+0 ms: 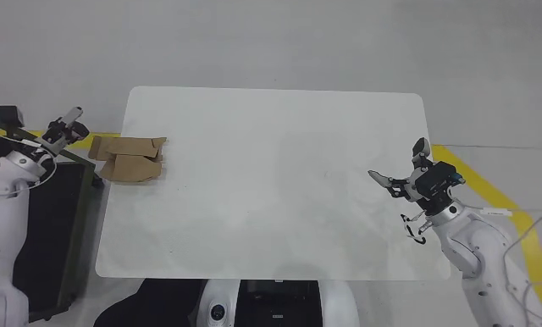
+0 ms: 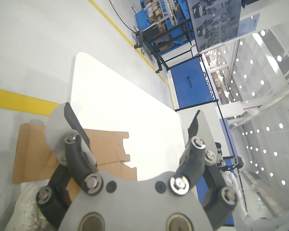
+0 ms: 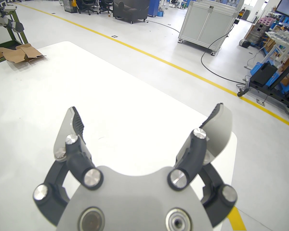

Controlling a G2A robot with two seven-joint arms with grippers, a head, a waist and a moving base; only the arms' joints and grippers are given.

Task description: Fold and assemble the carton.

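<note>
Flat brown cardboard carton [image 1: 127,157], unfolded, with its flaps spread in a loose pile. It lies at the left edge of the white rounded rectangular table [image 1: 271,208], in the far half, with part hanging past that edge. It also shows in the left wrist view [image 2: 106,145] and, far off, in the right wrist view [image 3: 19,54].

Left gripper [image 1: 63,128] sits off the table's left side, just beside the carton's far-left end and not touching it. Its claw is released, jaws spread wide with nothing between them [image 2: 132,111].

Right gripper [image 1: 399,162] is over the right part of the table, well apart from the carton. Its claw is also released, jaws wide and empty [image 3: 147,108], with bare tabletop [image 3: 125,92] under it.

Black box-like cart [image 1: 51,234] stands on the floor against the table's left side, nearer than the carton. Yellow floor line [image 1: 483,187] runs past the table's right edge.
</note>
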